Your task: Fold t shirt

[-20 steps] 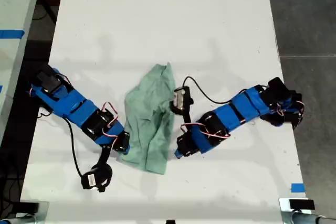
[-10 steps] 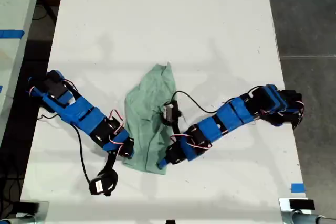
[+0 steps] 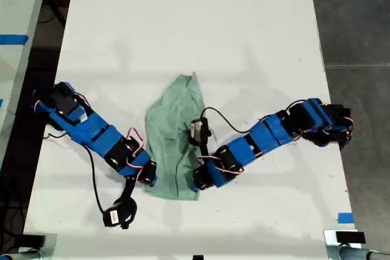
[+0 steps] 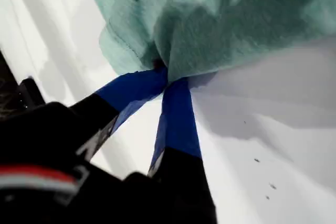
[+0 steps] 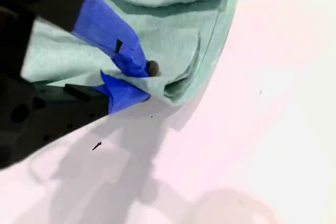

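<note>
The pale mint-green t shirt (image 3: 173, 132) lies wrinkled and bunched lengthways in the middle of the white table (image 3: 183, 28). My first gripper (image 3: 148, 179) sits at the corner of the t shirt that is near and left in the exterior view. The first wrist view shows its blue-taped fingers (image 4: 178, 114) meeting on the hem of the t shirt (image 4: 220, 19), so my first gripper (image 4: 164, 74) is shut on it. My second gripper (image 3: 196, 186) is at the near right corner. There my second gripper (image 5: 147, 82) pinches a folded edge of the t shirt (image 5: 157, 35).
Both blue arms reach in low from the two sides of the exterior view. A black cable (image 3: 234, 111) loops over the arm on that view's right. The table's edges drop to dark floor (image 3: 353, 16) on both sides. A blue tape mark (image 3: 345, 217) sits near the near right corner.
My second gripper has moved toward the exterior view's left and near edge, drawing the t shirt's right edge inward so the cloth looks narrower. My first gripper shifted slightly nearer, then stayed still.
</note>
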Robot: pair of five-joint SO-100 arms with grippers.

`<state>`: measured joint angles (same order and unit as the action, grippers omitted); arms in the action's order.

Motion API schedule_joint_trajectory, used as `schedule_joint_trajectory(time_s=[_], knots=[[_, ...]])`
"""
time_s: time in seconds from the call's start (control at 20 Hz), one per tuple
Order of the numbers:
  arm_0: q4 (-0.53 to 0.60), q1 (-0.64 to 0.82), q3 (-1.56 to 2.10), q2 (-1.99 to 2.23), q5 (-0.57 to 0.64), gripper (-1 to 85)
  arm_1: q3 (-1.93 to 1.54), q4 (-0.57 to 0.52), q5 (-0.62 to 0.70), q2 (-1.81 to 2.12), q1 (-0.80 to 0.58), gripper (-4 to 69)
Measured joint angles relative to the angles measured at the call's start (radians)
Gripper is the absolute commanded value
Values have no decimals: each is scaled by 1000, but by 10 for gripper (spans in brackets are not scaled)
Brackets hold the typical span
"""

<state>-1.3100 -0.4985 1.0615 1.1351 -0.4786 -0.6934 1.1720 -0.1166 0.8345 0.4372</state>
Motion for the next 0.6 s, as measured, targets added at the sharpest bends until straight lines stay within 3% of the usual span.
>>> schedule_joint_trajectory(time_s=[0.15, 0.4, 0.6], knots=[[8, 0, -5, -9, 37, 0, -11, 107, -8, 78, 5, -5], [25, 28, -77, 5, 181, 0, -11, 92, 176, 278, 3, -5], [-21, 75, -77, 118, 219, 0, -28, 92, 241, 405, -49, -5]])
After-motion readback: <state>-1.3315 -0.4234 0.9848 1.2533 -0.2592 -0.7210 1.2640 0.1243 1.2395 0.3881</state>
